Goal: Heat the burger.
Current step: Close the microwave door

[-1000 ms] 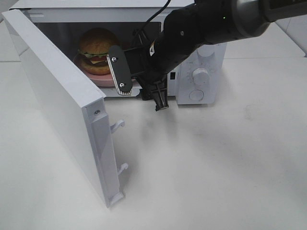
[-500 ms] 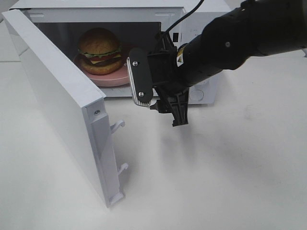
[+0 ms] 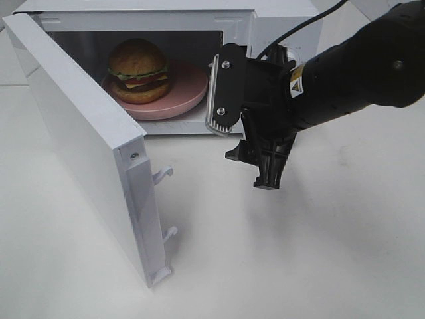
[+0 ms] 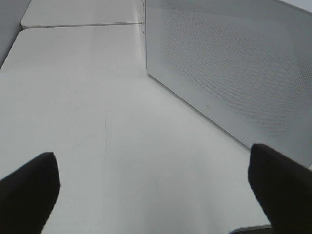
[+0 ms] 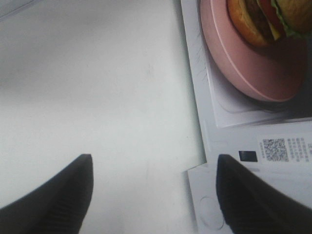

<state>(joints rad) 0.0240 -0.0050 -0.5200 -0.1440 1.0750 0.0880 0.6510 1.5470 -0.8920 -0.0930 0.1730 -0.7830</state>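
1. Far left of the high view: the microwave door stands wide open, running from the upper left corner down toward lower centre, with its latch hooks showing on the free edge. The left pincer shows only in its own wrist view. Its fingers are spread wide with nothing between them, and it hangs above the bare desk beside the door's mesh face.
2. Upper centre-left: the burger sits upright on the pink plate inside the microwave, toward the plate's left side.
3. Centre to right: the right pincer hangs just in front of the oven mouth, clear of the plate. Its fingers are apart, empty and pointing down at the desk.
4. Loading looks done, so the step in hand is probably the change from placing to closing.
5. The next move calls for a push on the door's outer face near its free edge until the hooks catch. The right arm must be out of the door's arc first. The controls are hidden behind that arm.
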